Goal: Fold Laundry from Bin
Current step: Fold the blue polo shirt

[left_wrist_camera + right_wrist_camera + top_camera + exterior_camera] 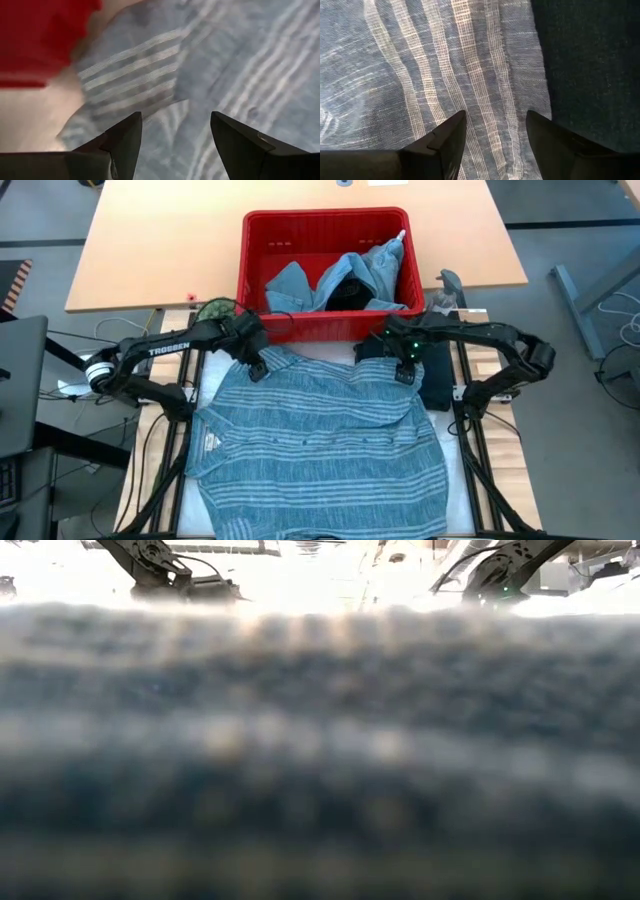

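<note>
A: What's in the bin (256, 240)?
B: Light blue denim pieces (375, 268) over a black garment (347, 292).
A: And the striped shirt (320, 445)?
B: Flat before it, left gripper (256, 366) and right gripper (403, 370) spread over its far corners.

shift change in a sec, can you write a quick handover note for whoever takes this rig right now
Left gripper: open, over the far left corner of the striped shirt, nothing held.
Right gripper: open, over the shirt's far right corner, nothing held.
Striped shirt lies spread flat on the table in front of the red bin; not yet folded.
A dark garment lies at the shirt's right edge.
In the bin: light blue denim pieces and a black garment.
Left: fold the shirt, then the pieces in the bin.
</note>
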`<act>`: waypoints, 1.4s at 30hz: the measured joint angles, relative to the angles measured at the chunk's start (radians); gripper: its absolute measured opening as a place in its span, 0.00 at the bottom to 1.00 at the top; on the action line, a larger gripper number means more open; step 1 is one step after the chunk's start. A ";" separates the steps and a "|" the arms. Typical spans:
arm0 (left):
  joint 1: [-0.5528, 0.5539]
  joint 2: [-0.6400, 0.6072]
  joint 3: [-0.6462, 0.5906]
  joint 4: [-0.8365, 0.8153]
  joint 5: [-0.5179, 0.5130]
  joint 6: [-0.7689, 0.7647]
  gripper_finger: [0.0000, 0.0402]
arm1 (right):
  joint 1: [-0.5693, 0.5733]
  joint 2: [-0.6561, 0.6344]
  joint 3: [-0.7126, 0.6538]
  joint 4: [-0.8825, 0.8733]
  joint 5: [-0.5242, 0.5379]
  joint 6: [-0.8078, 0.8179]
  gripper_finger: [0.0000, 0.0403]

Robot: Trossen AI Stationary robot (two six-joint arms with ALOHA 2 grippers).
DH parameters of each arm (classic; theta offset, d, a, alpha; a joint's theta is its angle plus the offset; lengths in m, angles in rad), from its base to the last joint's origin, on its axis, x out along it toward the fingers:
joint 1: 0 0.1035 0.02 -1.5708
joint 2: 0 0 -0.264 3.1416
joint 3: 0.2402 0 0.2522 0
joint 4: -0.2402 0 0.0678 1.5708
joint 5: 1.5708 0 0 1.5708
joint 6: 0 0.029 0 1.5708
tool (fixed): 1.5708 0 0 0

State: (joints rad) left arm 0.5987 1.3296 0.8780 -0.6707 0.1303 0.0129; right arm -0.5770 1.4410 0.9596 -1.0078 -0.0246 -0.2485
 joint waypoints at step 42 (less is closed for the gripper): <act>-0.005 0.056 0.001 -0.044 -0.269 -0.456 0.56 | -0.001 -0.002 0.000 0.061 0.001 0.003 0.58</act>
State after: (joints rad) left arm 0.5938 1.3854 0.8787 -0.7151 -0.1388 -0.4434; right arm -0.5777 1.4387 0.9600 -0.9466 -0.0238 -0.2451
